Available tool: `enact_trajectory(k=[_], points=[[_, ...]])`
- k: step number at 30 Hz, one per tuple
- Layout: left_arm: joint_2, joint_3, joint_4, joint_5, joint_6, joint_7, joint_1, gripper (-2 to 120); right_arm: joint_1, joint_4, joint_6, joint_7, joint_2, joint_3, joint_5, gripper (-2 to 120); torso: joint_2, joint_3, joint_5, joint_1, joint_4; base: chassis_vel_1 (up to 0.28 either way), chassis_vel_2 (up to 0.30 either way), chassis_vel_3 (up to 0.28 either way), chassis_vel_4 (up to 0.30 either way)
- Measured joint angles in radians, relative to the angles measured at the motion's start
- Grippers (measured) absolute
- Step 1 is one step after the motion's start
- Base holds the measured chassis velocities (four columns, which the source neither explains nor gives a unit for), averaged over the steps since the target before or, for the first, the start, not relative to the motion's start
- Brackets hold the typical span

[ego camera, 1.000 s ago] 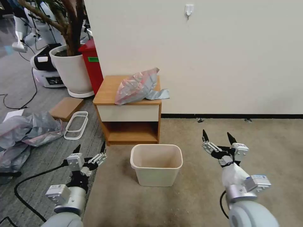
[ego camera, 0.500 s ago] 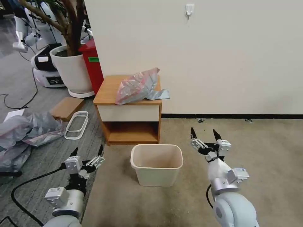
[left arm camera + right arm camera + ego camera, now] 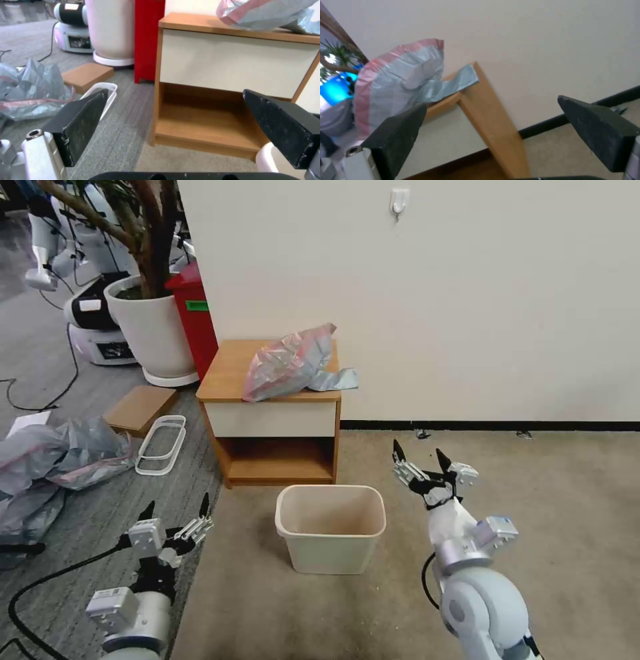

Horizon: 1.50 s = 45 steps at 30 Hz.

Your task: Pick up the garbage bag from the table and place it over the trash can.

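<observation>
The garbage bag (image 3: pixel 293 363) lies crumpled on the table (image 3: pixel 230 370), toward its right-hand side, with a grey flap hanging past the front right corner. Its pink-red rim is bunched and folded over itself, so I can't see where the mouth opens. That looks to me like the main risk: a pinch on the loose flap or on a single layer would likely lift the bag in a twisted wad that won't spread over a bin.

The trash can (image 3: pixel 331 528) stands empty on the carpet just in front of the table, close enough that a careless reach could knock it or tip it.

The right gripper (image 3: pixel 421 460) hovers low, right of the table and near the trash can's far corner, fingers spread wide and holding nothing; from its wrist the bag sits above it. The thin film could slip out of a shallow bite.

The left gripper (image 3: pixel 175 513) waits low on the left, also spread and empty.
</observation>
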Motion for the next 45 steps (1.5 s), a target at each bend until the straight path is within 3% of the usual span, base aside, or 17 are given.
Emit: enact_trajectory(k=[9, 23, 25, 31, 45], points=[[0.003, 0.006, -0.001, 0.001, -0.003, 0.0, 0.001, 100, 0.095, -0.014, -0.078, 0.06, -0.016, -0.039, 0.24, 100, 0.0, 0.0, 0.0, 0.0, 0.0001, 0.0, 0.0, 0.0, 0.0], [0.004, 0.004, -0.011, -0.001, -0.019, -0.001, 0.022, 100, 0.136, -0.038, -0.081, 0.082, -0.022, -0.046, 0.338, 100, 0.0, 0.0, 0.0, 0.0, 0.0, 0.0, 0.0, 0.0, 0.0], [0.005, -0.001, -0.011, -0.001, -0.027, -0.001, 0.025, 100, 0.194, -0.082, -0.063, 0.112, -0.03, -0.05, 0.468, 100, 0.0, 0.0, 0.0, 0.0, 0.0, 0.0, 0.0, 0.0, 0.0], [0.002, -0.001, -0.01, -0.002, -0.031, -0.002, 0.026, 100, 0.271, -0.151, -0.046, 0.159, -0.035, -0.07, 0.606, 100, 0.0, 0.0, 0.0002, 0.0, 0.0002, 0.0, 0.0, 0.0, 0.0], [-0.003, -0.001, 0.001, -0.002, -0.033, -0.003, 0.024, 100, 0.382, -0.265, -0.015, 0.224, -0.03, -0.093, 0.689, 100, 0.0, 0.0, 0.0, 0.0, 0.0, 0.0, 0.0, 0.0, 0.0]])
